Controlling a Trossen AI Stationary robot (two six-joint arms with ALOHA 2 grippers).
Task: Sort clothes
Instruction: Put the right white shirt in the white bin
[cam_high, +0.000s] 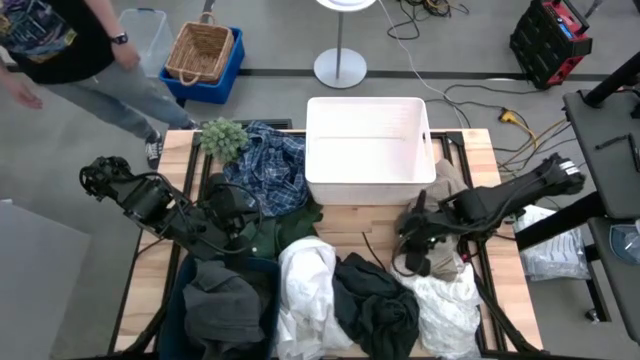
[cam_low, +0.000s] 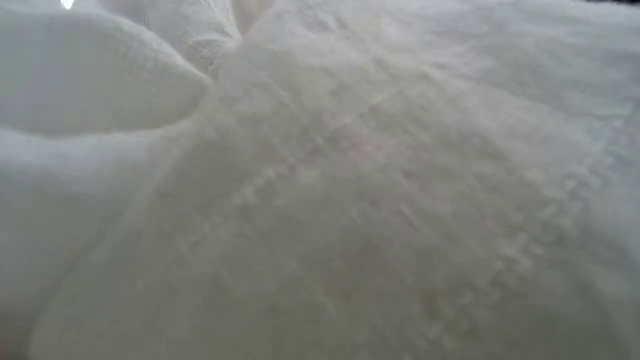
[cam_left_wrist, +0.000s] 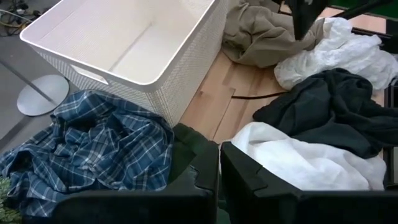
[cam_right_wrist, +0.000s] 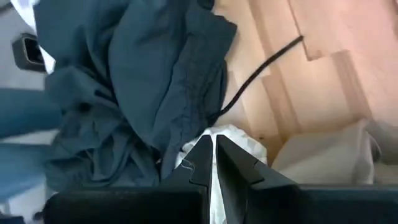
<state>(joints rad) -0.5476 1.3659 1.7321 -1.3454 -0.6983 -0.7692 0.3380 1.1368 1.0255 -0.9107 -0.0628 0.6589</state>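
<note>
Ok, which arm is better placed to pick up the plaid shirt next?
Probably the left: the left gripper sits shut right beside the plaid shirt, while the right gripper is across the table over the white garment.

Even, soft daylight; white cloth blurs the low view (fully).

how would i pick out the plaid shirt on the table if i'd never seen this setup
Find the white bin at the table's far edge. The plaid shirt lies bunched against its left wall, beside a small plant. It is the only checked fabric; its neighbours are all plain.
</note>
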